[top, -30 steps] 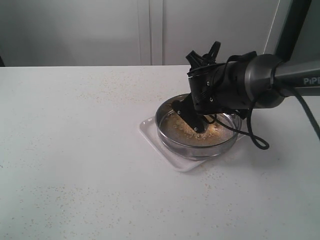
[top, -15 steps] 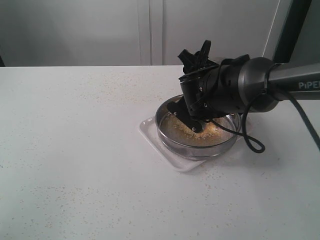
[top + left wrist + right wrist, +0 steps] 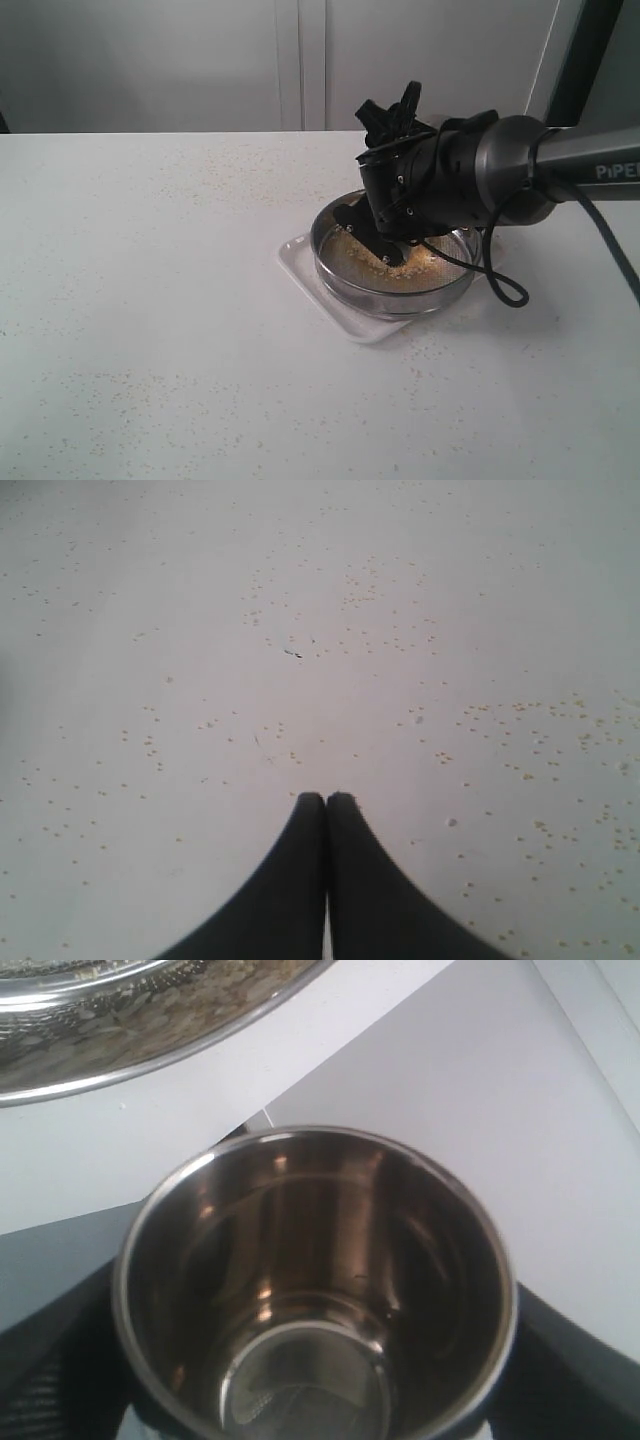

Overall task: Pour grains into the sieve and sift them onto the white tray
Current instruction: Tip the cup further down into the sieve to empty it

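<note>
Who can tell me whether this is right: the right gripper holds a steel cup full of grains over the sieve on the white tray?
Not quite: the steel cup is empty; the right wrist view shows its bare inside. The right gripper does hold it over the sieve on the white tray; the grains lie in the sieve.

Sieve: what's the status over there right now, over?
Left gripper shut, empty, over table. Right gripper holds steel cup, empty, over sieve. Grains in sieve, sieve on white tray. Nothing in the way.
</note>
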You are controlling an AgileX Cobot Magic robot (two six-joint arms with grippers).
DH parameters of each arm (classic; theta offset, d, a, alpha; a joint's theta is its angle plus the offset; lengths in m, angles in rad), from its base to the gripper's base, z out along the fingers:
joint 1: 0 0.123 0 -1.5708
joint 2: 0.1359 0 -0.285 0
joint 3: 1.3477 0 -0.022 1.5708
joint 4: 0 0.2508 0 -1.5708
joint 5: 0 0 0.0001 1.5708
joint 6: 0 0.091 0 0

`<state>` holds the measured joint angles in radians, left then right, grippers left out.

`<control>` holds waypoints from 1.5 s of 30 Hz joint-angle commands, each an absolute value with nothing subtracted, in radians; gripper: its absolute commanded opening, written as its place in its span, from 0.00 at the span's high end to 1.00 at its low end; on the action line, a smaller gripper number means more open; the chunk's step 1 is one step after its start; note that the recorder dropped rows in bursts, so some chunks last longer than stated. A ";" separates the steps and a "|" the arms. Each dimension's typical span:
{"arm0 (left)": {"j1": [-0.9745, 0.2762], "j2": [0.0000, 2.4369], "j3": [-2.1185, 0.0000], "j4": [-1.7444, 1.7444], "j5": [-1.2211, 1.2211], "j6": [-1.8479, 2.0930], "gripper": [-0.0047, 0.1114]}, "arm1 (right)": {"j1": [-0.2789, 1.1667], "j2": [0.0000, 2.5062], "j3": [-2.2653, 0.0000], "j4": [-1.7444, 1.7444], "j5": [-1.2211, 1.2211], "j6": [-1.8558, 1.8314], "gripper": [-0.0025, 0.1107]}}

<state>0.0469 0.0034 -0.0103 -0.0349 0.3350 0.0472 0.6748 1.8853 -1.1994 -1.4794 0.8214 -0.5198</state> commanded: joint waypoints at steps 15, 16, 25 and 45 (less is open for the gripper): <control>0.047 0.000 0.000 -0.036 0.349 0.050 0.96 | 0.679 1.876 -1.196 -1.423 0.785 -0.520 0.98; 0.047 0.000 0.000 -0.036 0.349 0.050 0.96 | 0.679 1.876 -1.196 -1.412 0.784 -0.520 0.98; 0.047 0.000 0.000 -0.036 0.349 0.050 0.96 | 0.679 1.876 -1.196 -1.405 0.787 -0.496 0.98; 0.047 0.000 0.000 -0.036 0.349 0.050 0.96 | 0.679 1.875 -1.196 -1.269 0.741 -0.176 0.98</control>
<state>0.0469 0.0034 -0.0103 -0.0349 0.3350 0.0472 0.6785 1.8853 -1.1994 -1.3111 0.7561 -0.2039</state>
